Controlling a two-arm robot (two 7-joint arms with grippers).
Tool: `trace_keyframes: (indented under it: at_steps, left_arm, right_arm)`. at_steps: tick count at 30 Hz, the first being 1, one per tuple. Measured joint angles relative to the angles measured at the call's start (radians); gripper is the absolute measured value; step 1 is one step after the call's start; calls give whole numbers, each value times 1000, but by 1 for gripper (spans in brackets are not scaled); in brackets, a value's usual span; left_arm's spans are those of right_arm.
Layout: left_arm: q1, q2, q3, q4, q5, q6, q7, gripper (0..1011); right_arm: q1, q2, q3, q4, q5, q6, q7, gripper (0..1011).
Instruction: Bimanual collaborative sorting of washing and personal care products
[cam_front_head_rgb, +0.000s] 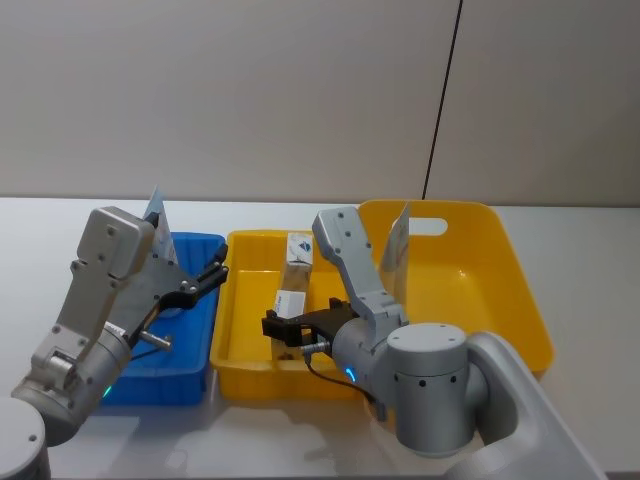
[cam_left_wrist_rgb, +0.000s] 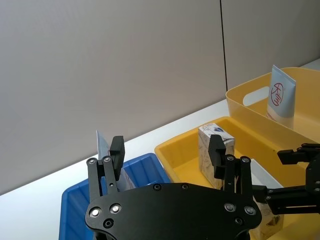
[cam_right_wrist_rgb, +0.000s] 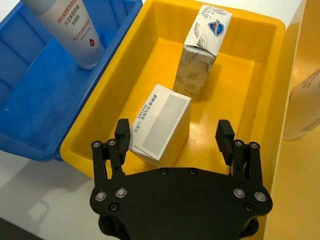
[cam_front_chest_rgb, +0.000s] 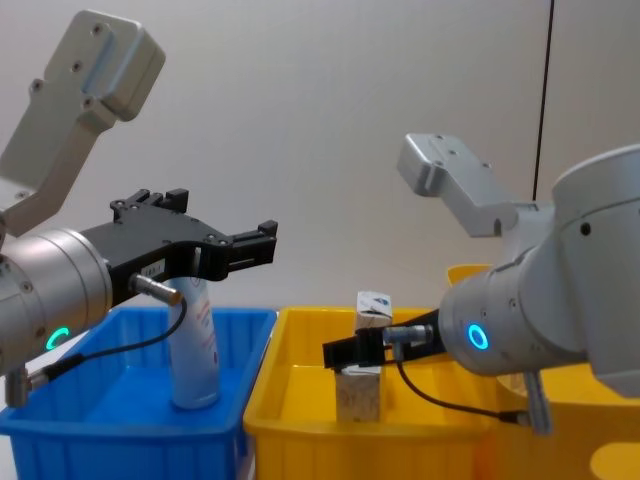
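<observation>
You see one pale tube (cam_right_wrist_rgb: 70, 30) standing cap-down, leaning, in the blue bin (cam_right_wrist_rgb: 30, 100) — a second tube (cam_left_wrist_rgb: 281, 95), crimped end up, in the large yellow bin (cam_front_head_rgb: 480, 290). In the middle yellow bin (cam_right_wrist_rgb: 240, 100), an upright carton (cam_right_wrist_rgb: 202, 50) with a blue emblem stands just beside a low carton (cam_right_wrist_rgb: 160, 122).

In the head view the left gripper (cam_front_head_rgb: 212, 274) sits left of centre, jaws apart and empty; the right gripper (cam_front_head_rgb: 272, 331), at lower centre, also has its jaws spread.
</observation>
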Motion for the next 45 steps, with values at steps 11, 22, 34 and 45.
trace_keyframes:
  at_steps: [11, 22, 34, 45]
  left_arm:
    - [0, 0, 0, 0, 0, 0, 0, 1001]
    - [0, 0, 0, 0, 0, 0, 0, 1001]
    - [0, 0, 0, 0, 0, 0, 0, 1001]
    - [0, 0, 0, 0, 0, 0, 0, 1002]
  right_arm:
    - [1, -13, 4, 15, -10, 1, -9, 1002]
    - [0, -17, 6, 21, -13, 4, -12, 1003]
    - [0, -19, 7, 24, -15, 6, -14, 1003]
    - [0, -20, 7, 26, -17, 7, -14, 1003]
